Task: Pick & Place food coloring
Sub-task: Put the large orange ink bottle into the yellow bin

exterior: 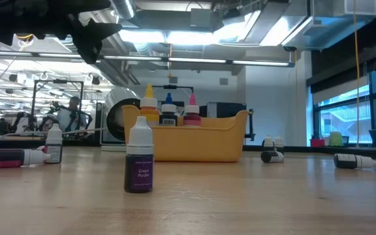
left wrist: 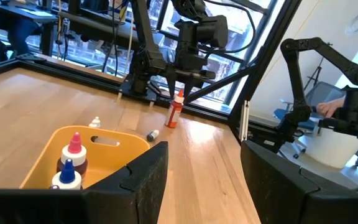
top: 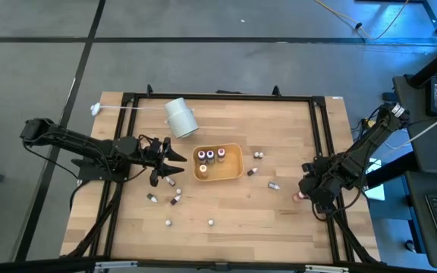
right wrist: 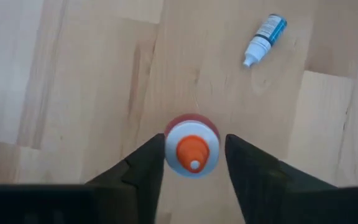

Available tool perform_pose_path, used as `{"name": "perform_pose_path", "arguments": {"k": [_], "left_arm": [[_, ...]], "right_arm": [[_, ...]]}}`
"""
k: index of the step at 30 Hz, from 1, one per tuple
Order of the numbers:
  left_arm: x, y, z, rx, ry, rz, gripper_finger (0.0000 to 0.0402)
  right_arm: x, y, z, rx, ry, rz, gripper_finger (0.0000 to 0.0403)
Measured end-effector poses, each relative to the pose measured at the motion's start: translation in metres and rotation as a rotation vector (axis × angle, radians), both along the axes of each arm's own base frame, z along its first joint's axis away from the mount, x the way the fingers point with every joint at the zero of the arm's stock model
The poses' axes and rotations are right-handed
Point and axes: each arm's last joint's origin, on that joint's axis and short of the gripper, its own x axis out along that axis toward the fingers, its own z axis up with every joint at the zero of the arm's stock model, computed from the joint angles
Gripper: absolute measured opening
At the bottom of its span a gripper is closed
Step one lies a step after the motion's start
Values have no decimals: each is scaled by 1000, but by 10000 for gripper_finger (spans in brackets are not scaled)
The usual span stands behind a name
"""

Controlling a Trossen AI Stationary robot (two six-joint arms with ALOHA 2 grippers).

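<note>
Room: grey floor [top: 203, 68] crossed by dark lines around the table; the low view shows strip lights overhead, windows on one side and a person [exterior: 67, 116] seated far behind.
Table [top: 279, 227]: pale wood planks in a black frame, carrying everything below.
White cylinder [top: 180, 118]: one, lying on its side near the far edge, beside the tray.
Orange tray [top: 238, 164]: one, mid-table, holding at least three upright food coloring bottles [top: 210, 155] with yellow, blue and pink caps.
Left end effector [top: 179, 164]: hovers just beside the tray's left end, released, with nothing between its fingers.
Right end effector [top: 303, 194]: low at the table's right edge, set around the red bottle [right wrist: 192, 149]; whether it clenches the bottle cannot be told.
Loose bottles: about ten scattered on the wood, some upright, some lying; six left and front of the tray, four to its right.
Purple bottle [exterior: 139, 160]: one, upright, nearest the low camera.
Red bottle: one, upright, orange-tipped, well apart from the tray.
</note>
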Motion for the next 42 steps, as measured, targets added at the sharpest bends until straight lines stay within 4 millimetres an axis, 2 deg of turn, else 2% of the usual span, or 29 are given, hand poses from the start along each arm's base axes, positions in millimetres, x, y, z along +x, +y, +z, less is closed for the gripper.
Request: {"name": "perform_pose_path", "arguments": {"k": [4, 8, 13, 17, 22, 26, 31, 37, 42], "left_arm": [[0, 0, 0, 0, 0, -1, 196], [0, 0, 0, 0, 0, -1, 196], [0, 0, 0, 0, 0, -1, 196], [0, 0, 0, 0, 0, -2, 196], [0, 0, 0, 1, 0, -2, 196], [0, 0, 0, 1, 0, -2, 196], [0, 0, 0, 0, 1, -4, 196], [0, 0, 0, 1, 1, -4, 196], [0, 0, 0, 1, 1, -4, 196]], "right_arm": [[0, 0, 0, 2, -5, 2, 120], [1, 1, 1, 21, -10, -32, 118], [10, 4, 10, 93, -157, -283, 118], [20, 2, 35, 69, -323, -384, 118], [41, -4, 81, -12, -514, -316, 118], [69, -11, 112, -75, -583, -198, 118], [119, -29, 126, -117, -522, -63, 118], [189, -60, 107, -121, -419, 53, 118], [238, -83, 75, -138, -331, 59, 118]]}}
